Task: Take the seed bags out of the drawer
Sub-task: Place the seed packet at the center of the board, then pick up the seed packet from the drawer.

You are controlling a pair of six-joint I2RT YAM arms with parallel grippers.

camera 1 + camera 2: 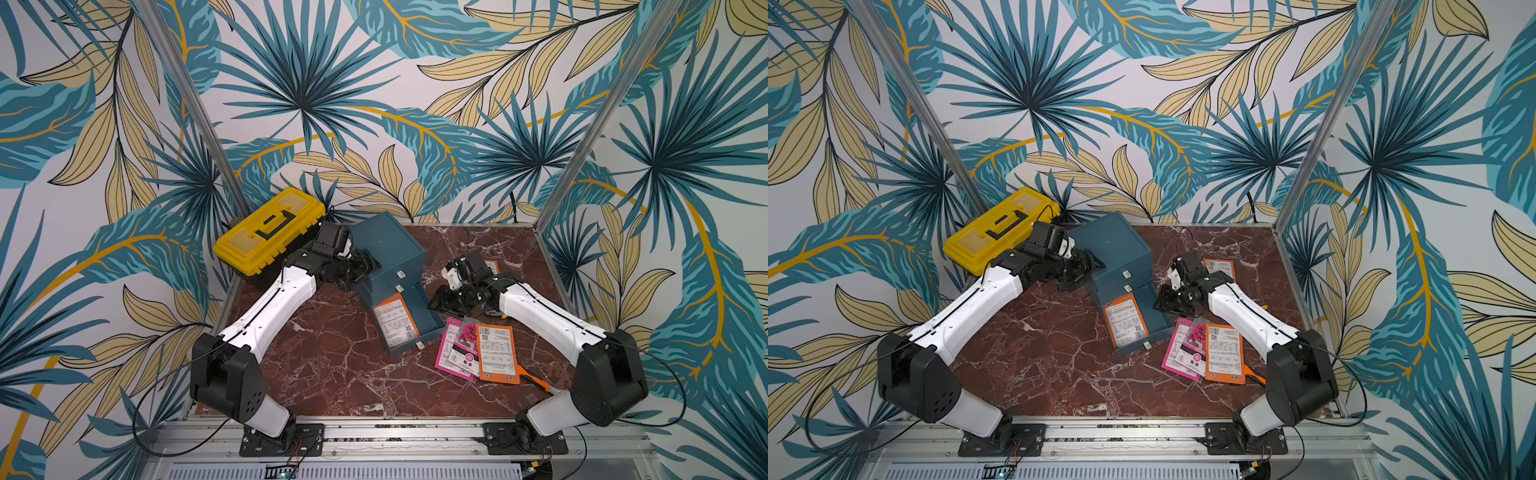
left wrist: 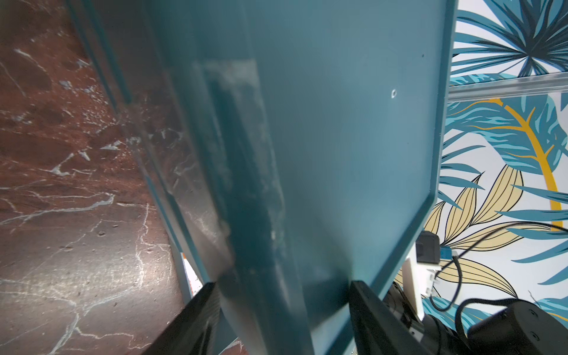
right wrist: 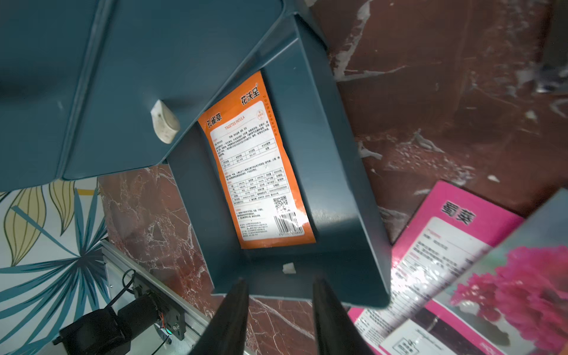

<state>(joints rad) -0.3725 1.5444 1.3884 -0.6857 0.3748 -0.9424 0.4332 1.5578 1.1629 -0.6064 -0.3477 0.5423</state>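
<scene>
The blue cabinet (image 1: 386,241) stands mid-table with its bottom drawer (image 1: 430,318) pulled out. One orange seed bag (image 1: 395,320) lies flat in the drawer, its white text panel up, and shows clearly in the right wrist view (image 3: 261,172). On the table to the right of the drawer lie magenta seed bags (image 1: 455,353) and an orange seed bag (image 1: 494,353). Another orange seed bag (image 1: 493,266) lies behind the right wrist. My left gripper (image 1: 368,264) is open around the cabinet's left side edge (image 2: 282,285). My right gripper (image 1: 434,301) hangs open and holds nothing, just above the drawer's right wall (image 3: 280,282).
A yellow toolbox (image 1: 270,228) sits at the back left, close behind the left wrist. An orange-handled wrench (image 1: 540,380) pokes out from under the bags near the right arm's base. Metal frame posts (image 1: 582,137) rise at the table's back corners.
</scene>
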